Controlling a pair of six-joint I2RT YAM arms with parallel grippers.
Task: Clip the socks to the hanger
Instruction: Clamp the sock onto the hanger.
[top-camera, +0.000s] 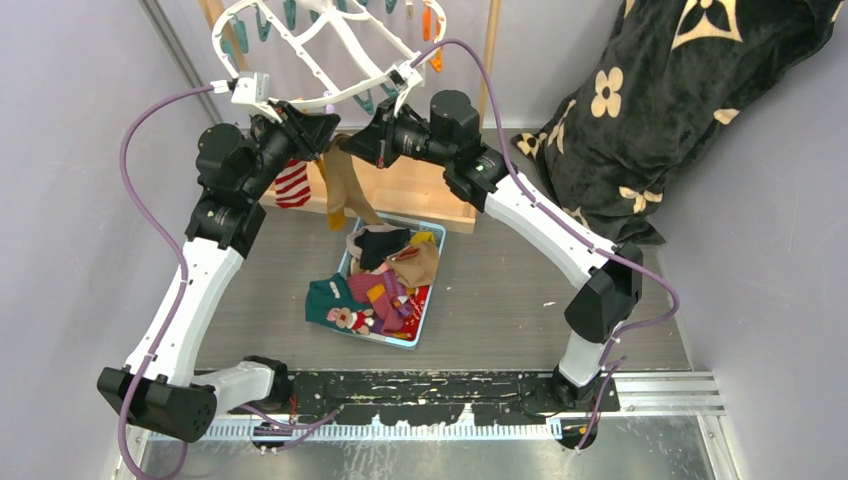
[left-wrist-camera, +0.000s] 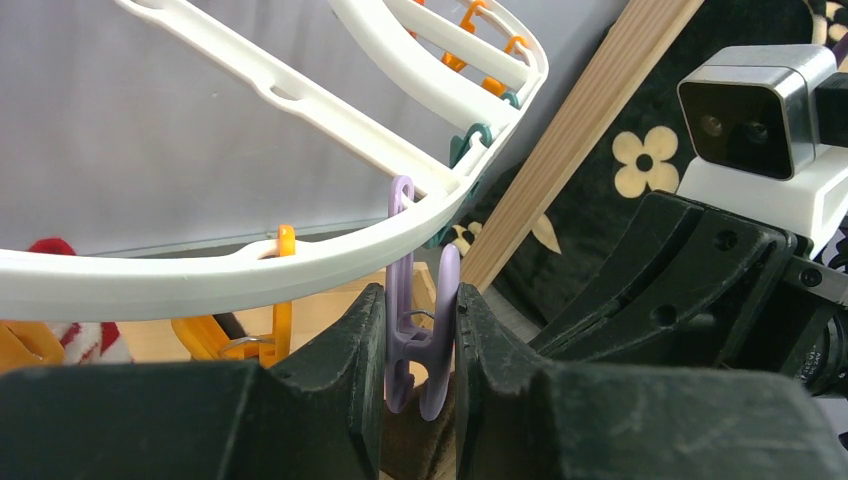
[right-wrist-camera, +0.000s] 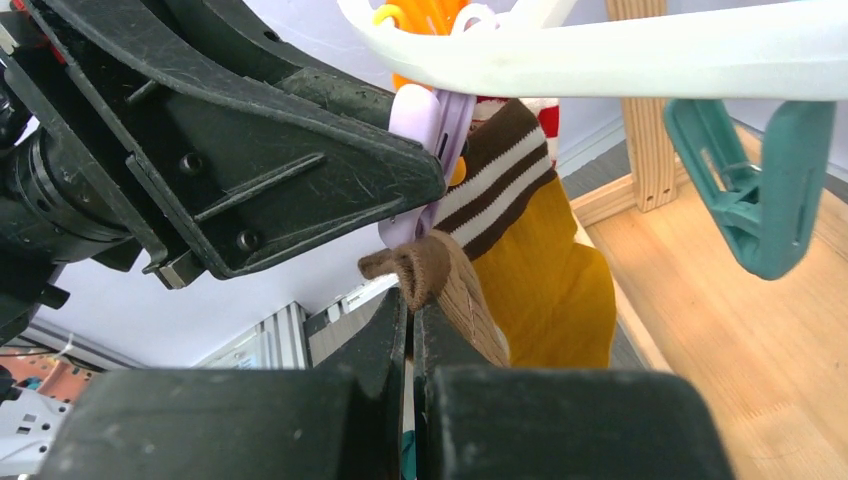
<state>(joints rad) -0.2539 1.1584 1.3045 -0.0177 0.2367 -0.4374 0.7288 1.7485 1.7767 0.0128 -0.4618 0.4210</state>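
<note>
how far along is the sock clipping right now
Done: a red-white striped sock and a mustard sock already hang from the hanger. In hand: the left end effector squeezes a lavender clip while the right end effector pinches a tan sock just below it, not yet clipped. Left: a pile of socks in the blue tray.

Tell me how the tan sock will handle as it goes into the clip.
Probably floppy: the tan sock drapes over the right claw, and its pinched cuff folds over. Likely light, since a thin pinch carries it. The ribbed knit looks grippy, so it should not slip easily from the lilac clip.
</note>
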